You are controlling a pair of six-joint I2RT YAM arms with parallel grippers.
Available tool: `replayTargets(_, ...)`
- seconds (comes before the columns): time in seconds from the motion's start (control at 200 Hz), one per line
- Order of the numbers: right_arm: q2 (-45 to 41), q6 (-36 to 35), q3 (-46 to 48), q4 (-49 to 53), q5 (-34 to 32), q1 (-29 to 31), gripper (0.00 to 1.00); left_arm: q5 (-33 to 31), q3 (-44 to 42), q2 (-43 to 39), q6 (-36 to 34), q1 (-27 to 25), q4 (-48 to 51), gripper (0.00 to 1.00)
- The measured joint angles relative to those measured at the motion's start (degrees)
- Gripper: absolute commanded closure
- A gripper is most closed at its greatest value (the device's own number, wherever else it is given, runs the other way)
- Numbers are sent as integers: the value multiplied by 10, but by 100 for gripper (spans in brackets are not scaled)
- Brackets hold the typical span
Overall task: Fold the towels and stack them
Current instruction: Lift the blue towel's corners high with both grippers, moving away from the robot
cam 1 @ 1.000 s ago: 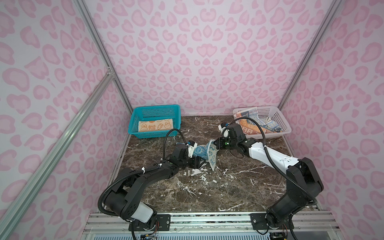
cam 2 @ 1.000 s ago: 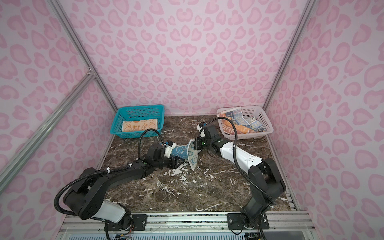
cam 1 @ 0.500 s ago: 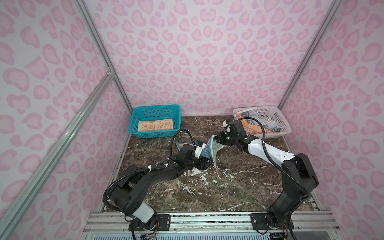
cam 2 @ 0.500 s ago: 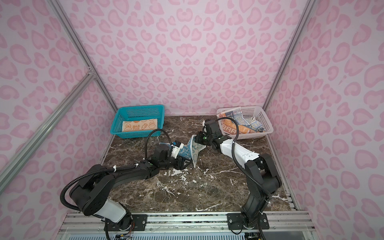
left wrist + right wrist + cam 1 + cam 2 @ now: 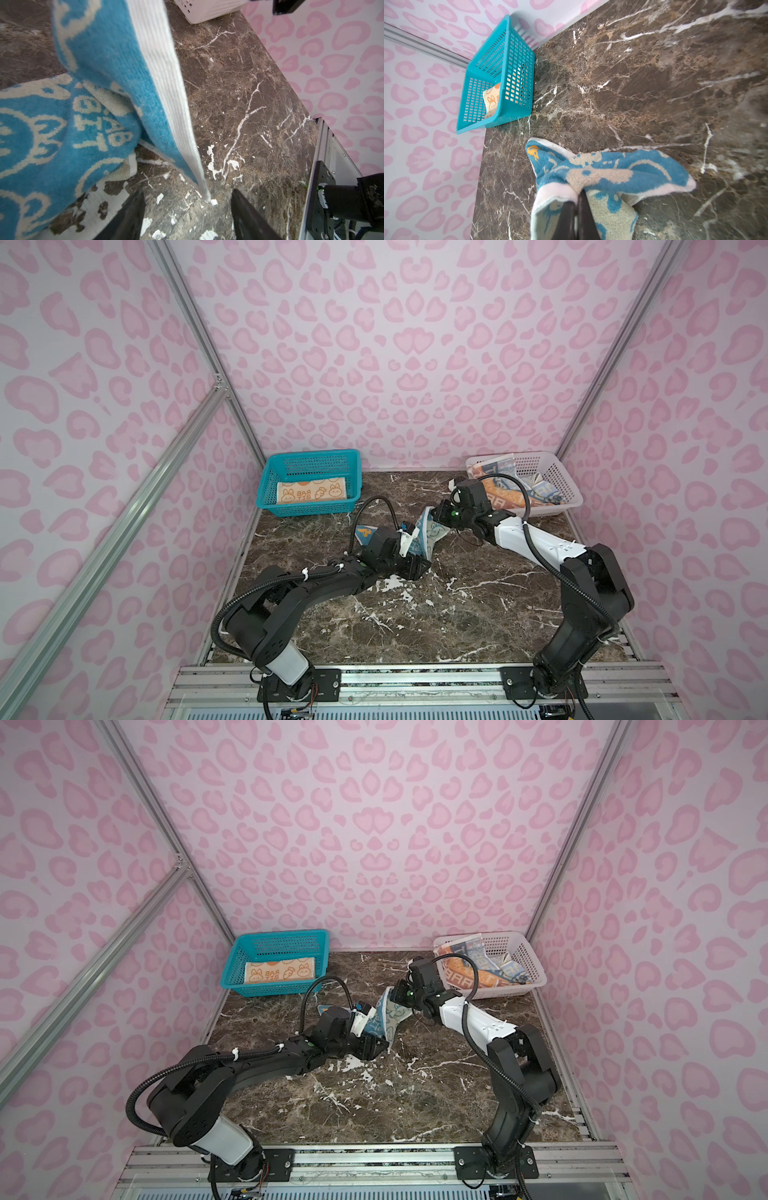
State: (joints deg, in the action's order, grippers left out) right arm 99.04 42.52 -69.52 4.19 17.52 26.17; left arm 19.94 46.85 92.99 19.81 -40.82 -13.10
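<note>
My right gripper (image 5: 578, 195) is shut on a bunched edge of the blue towel (image 5: 612, 166) with white bunnies and holds it up at mid-table in both top views (image 5: 430, 531) (image 5: 388, 1013). The towel's white hem hangs down to the marble. In the left wrist view its lowest corner (image 5: 206, 198) rests just ahead of my left gripper (image 5: 187, 195), which is open and holds nothing. The orange-cream bunny towel (image 5: 311, 493) lies folded flat in the teal basket (image 5: 311, 456). The cream lettered towel (image 5: 507, 493) is crumpled in the white basket (image 5: 569, 497).
The teal basket (image 5: 282, 934) stands at the back left and the white basket (image 5: 536, 969) at the back right of the brown marble table (image 5: 415, 622). Pink patterned walls enclose three sides. A metal rail (image 5: 374, 680) runs along the front edge.
My left gripper has slid right, under the hanging towel. My right gripper has shifted slightly toward the back with the blue towel still in its grip.
</note>
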Motion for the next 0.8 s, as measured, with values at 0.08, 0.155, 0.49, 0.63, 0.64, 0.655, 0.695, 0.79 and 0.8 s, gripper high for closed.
replayTargets(0.08,0,3,1,-4,-4,0,100,-5,21,16,-4,-6,21,34)
replayTargets(0.155,0,3,5,-5,-8,0,100,-9,33,27,-4,-12,36,34)
replayTargets(0.49,-1,4,18,-13,-11,-7,100,-19,63,69,-1,-18,72,50)
replayTargets(0.63,-3,4,19,-15,-10,-8,100,-19,79,98,12,-19,85,63)
replayTargets(0.64,-3,4,19,-15,-10,-8,100,-19,80,99,12,-19,85,63)
replayTargets(0.655,-4,4,19,-15,-10,-8,100,-19,82,101,12,-19,87,67)
replayTargets(0.695,-5,4,21,-17,-10,-8,100,-19,85,104,12,-19,88,72)
replayTargets(0.79,-7,3,26,-17,-10,-10,100,-25,88,106,16,-19,93,87)
replayTargets(0.8,-7,3,27,-17,-10,-10,100,-26,88,106,16,-19,94,88)
